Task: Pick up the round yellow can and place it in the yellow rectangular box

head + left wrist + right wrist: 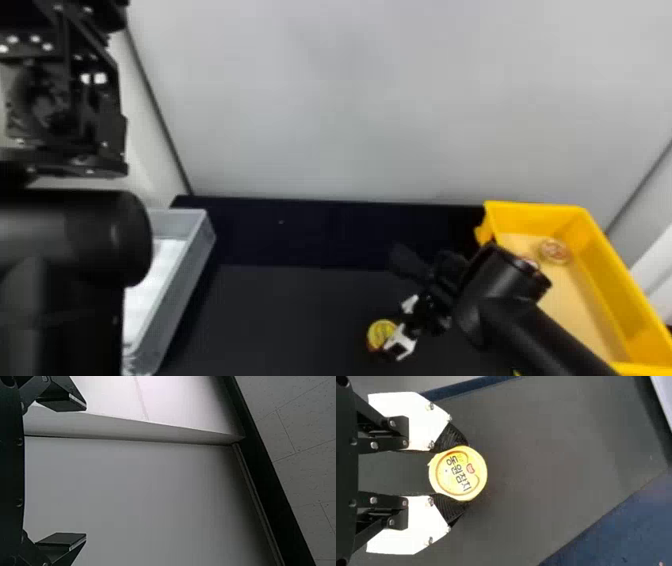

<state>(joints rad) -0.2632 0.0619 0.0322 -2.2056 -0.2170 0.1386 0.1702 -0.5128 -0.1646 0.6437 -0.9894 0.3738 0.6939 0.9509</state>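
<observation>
The round yellow can [458, 473] sat between the fingers of my right pincer [465, 474], over the dark worktop [280, 320]; I could not tell whether its base had left the surface. My fingers were clamped on it from opposite sides, their dark ridged pads [449, 437] against its edge. My left pincer [85, 471] stood with its fingers wide apart, nothing between them, that arm parked at my left.

I judged the can fairly light but solid, as a small food tin would be, with stiff walls that would hardly give. Its smooth side might slip or turn under a loose squeeze, and the lid seemed the weakest part, so I wanted steady pressure and no poking from above. The best hold was straight across the middle, on the side wall below the rim, and clear of the little lip that stuck out toward my palm.

I counted one can in my hold, one yellow rectangular box [597, 270] to my right and one grey box [184, 282] to my left. Inside the yellow box lay one round tin [555, 251], and a second round thing [530, 262] was partly hidden by my right arm.
</observation>
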